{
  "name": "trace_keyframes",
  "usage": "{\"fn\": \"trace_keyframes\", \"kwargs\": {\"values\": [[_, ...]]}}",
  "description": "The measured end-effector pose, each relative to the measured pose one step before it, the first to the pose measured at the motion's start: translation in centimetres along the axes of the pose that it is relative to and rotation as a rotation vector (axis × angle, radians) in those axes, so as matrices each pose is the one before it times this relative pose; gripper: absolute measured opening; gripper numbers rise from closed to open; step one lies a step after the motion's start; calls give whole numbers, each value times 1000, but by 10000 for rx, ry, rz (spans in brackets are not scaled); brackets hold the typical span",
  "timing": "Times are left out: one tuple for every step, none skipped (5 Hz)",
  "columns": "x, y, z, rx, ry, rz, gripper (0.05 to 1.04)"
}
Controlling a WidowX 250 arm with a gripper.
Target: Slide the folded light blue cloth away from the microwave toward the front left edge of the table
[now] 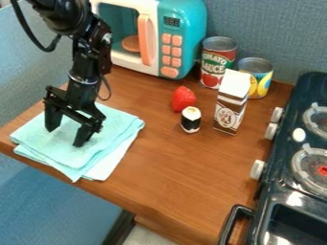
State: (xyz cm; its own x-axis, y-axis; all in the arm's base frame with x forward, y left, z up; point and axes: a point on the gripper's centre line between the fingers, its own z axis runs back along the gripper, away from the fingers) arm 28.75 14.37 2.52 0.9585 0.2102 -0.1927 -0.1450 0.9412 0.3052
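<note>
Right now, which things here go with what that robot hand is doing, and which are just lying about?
At work:
- black gripper, open over the cloth
- folded turquoise cloth, nearest it

Lying about:
- red strawberry
- sushi roll
- brown-and-white carton
- red-labelled can
- yellow-labelled can
- teal toy microwave
- dark toy stove

Teal is recorded on the boxy plastic toy microwave [189, 21], coral on its handle [146, 40]. In front of it, pale mint is noted on the folded fabric cloth [67, 154], black on the two-finger gripper [65, 137]. Right of it, red and green are seen on the cylindrical metal can [214, 64]; brown and white, with a round emblem, on the upright carton [228, 109].
</note>
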Motion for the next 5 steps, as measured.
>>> {"fn": "trace_keyframes", "kwargs": {"values": [[151,37,291,-49,-3,1,1004],[1800,-501,1611,-835,-694,205,1003],[2141,312,5663,-695,-1994,246,1003],[681,-246,2466,-362,-323,-209,1003],[974,-360,1629,-424,476,-423,1001]]}}
